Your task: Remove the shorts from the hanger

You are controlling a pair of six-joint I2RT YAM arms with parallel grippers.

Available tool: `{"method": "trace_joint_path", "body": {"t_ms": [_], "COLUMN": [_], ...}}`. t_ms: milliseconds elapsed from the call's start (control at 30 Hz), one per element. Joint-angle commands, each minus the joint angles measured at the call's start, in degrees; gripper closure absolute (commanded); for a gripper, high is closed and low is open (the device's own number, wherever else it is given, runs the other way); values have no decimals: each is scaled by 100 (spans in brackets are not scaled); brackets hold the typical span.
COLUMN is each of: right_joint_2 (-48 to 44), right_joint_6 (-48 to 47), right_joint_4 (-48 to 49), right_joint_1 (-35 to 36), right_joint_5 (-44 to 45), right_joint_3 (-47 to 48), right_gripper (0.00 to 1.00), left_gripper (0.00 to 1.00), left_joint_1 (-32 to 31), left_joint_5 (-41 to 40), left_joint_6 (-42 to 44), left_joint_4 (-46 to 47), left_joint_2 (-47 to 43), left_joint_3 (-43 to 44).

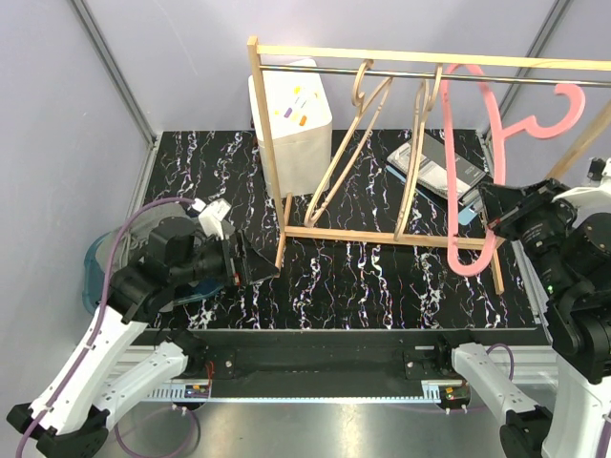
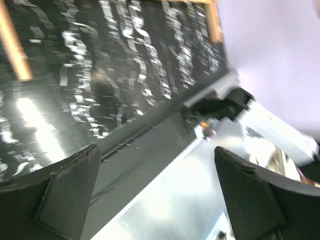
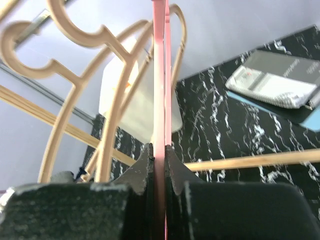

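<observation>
Above the black marbled bench our right hand is clamped on the pink hanger; our left hand gapes empty; we should keep the hanger steady.

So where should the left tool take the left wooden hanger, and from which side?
Probably low on a slim arm of the left wooden hanger, away from its hook on the rail. Bring the open left tool from the near side, where the rack is open, closing across the flat wood.
</observation>
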Motion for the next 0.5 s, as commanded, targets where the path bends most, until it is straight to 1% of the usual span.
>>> {"method": "trace_joint_path", "body": {"t_ms": [0,133,167,233,367,467], "right_joint_2": [343,589,607,589,467,370], "right_joint_6": [-173,134,353,574,1363,1663], "right_joint_4": [855,917,943,1013,1039,1110], "right_joint_1": [-23,-14,-23,-14,-14,-14], "right_joint_5": [-212,-125,-107,-116,51,130], "right_joint_3": [284,381,364,259,39,-190], "right_gripper": [100,100,100,100,100,100], "left_gripper": [1,1,1,1,1,1], "left_joint_1": [-35,-44,-35,-35,-35,-44], "left_joint_5": [1138,1340,1428,1507,1674,1718], "left_joint_6": [-42,19,28,11,-77,-77], "left_joint_4": [970,864,864,838,803,741], "left_joint_2": [-232,-311,-312,-312,-390,-478], "left_joint_3": [200,588,641,720,773,800]}}
